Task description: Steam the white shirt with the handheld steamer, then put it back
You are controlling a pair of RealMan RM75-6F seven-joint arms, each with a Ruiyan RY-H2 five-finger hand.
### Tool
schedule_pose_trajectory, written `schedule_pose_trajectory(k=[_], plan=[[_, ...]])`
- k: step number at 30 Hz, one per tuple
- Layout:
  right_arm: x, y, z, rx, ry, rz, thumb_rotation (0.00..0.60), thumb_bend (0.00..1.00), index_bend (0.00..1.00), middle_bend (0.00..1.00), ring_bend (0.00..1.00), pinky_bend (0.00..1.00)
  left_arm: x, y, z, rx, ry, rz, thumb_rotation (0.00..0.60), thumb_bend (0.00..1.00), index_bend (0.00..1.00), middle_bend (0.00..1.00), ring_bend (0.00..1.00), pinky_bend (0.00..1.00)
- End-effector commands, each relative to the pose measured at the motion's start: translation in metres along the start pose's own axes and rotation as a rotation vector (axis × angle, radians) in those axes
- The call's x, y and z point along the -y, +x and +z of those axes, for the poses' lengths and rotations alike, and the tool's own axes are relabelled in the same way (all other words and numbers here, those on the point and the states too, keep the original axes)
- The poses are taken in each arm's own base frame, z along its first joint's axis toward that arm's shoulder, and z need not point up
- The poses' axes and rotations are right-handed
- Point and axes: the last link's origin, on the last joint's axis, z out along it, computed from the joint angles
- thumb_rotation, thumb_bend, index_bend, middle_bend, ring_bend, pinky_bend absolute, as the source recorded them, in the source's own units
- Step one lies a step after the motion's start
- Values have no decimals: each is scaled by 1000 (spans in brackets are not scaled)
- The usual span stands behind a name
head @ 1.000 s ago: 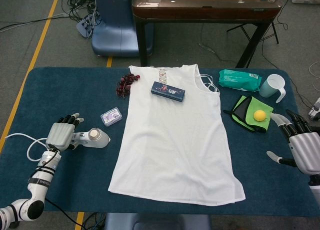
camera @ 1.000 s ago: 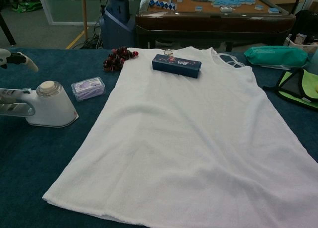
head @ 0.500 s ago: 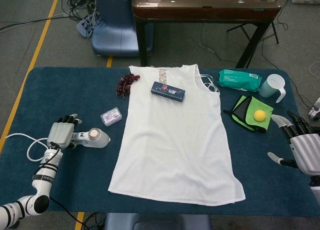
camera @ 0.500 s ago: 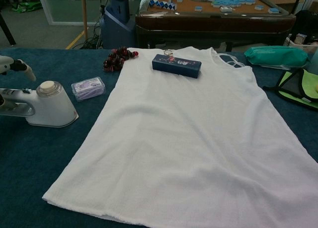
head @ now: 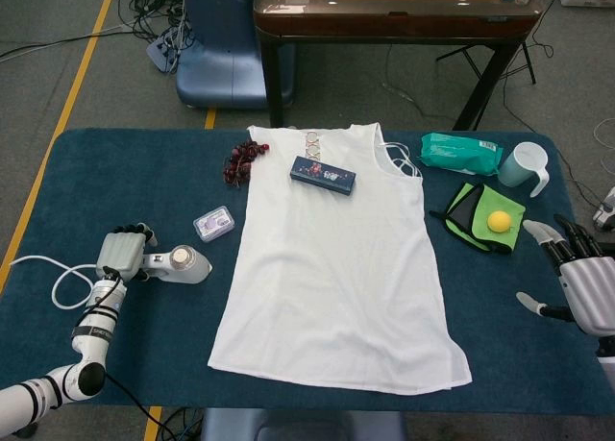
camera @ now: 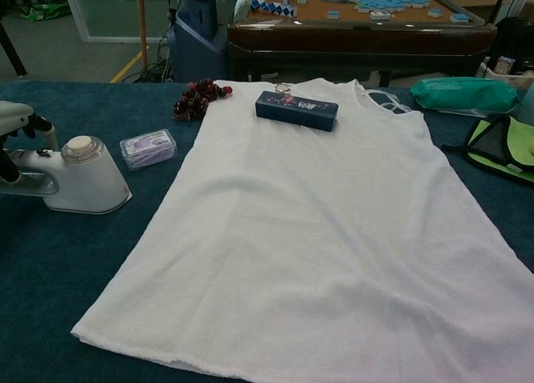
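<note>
The white shirt point(head: 336, 268) lies flat in the middle of the blue table, collar at the far side; the chest view shows it point(camera: 334, 233) spread wide. The white handheld steamer point(head: 183, 265) lies on the table left of the shirt, its handle pointing left point(camera: 79, 178). My left hand point(head: 123, 254) has its fingers curled around that handle, seen at the chest view's left edge point(camera: 17, 124). My right hand point(head: 581, 282) hovers at the table's right edge, fingers spread and empty, well away from the shirt.
A dark blue box point(head: 323, 175) sits on the shirt's collar. Red beads point(head: 242, 160) and a small purple packet point(head: 213, 224) lie left of the shirt. A green wipes pack point(head: 461, 153), white jug point(head: 527, 165) and green cloth with a yellow ball point(head: 498, 221) lie at the right. The steamer's white cord point(head: 58, 278) loops left.
My left hand has moved in onto the steamer's handle and its spread fingers have curled around it. The right hand has drifted slightly. The steamer and shirt have not moved.
</note>
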Motion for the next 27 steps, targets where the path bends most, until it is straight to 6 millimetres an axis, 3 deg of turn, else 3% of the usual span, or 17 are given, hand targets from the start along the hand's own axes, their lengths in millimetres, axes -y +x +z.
schedule_pose_trajectory(k=[1,15,27], plan=[[-1,0,0,0,-3,1,600,17,0,179,41,96,-1,-1,2,1,0,-3,600,181,454,297,252,241],[-3,-6,4,24,-17,5,600,17,0,179,41,96,-3,-8,9,10,-22,-62,600,182,762,590,487,506],[2,-7,6,28,-11,-2,600,17,0,179,41,95,3,-5,16,58,-79,-251,600,185,848,658,535,561]])
